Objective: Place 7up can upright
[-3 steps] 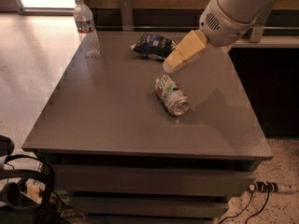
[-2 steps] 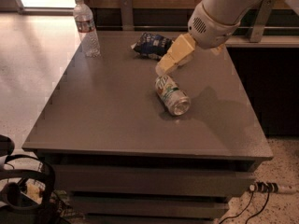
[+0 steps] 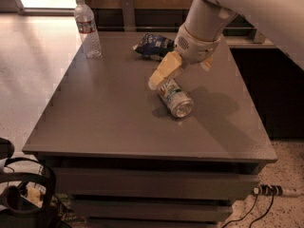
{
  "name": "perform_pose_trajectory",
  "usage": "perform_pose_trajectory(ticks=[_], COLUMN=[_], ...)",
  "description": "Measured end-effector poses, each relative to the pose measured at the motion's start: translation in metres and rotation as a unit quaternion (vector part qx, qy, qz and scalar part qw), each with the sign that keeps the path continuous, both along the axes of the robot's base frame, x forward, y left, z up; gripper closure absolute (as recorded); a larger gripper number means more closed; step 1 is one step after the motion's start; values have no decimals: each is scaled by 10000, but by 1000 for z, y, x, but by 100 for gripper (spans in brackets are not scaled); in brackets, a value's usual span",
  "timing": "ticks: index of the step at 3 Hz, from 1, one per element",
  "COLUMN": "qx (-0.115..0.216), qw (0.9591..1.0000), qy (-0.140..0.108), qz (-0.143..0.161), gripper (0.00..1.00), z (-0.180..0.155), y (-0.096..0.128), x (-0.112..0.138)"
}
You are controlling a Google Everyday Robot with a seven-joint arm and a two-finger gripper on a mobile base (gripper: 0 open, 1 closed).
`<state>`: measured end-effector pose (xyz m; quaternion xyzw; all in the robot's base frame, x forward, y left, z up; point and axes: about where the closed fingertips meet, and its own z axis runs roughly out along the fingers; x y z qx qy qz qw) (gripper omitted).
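Note:
The 7up can lies on its side near the middle of the grey table, white and green with a silver end facing the front right. My gripper hangs just above the can's far end, with a yellowish finger pointing down to the left and almost touching the can. The other finger is mostly hidden behind the wrist.
A clear plastic water bottle stands upright at the table's back left corner. A dark blue snack bag lies at the back, just behind the gripper. A dark counter runs along the back right. Cables lie on the floor at the front right.
The arm has moved left and down, from behind and to the right of the can to right over its far end. The can, bottle and bag have not moved.

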<state>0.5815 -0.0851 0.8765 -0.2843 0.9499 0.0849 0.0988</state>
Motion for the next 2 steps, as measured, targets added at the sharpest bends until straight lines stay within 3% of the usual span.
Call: perform_pose_trajectory(ticks=[2], qx=[-410], qw=[9983], qy=[366], qz=[-211], gripper=[3], z=[-38], y=[6], x=[-5])
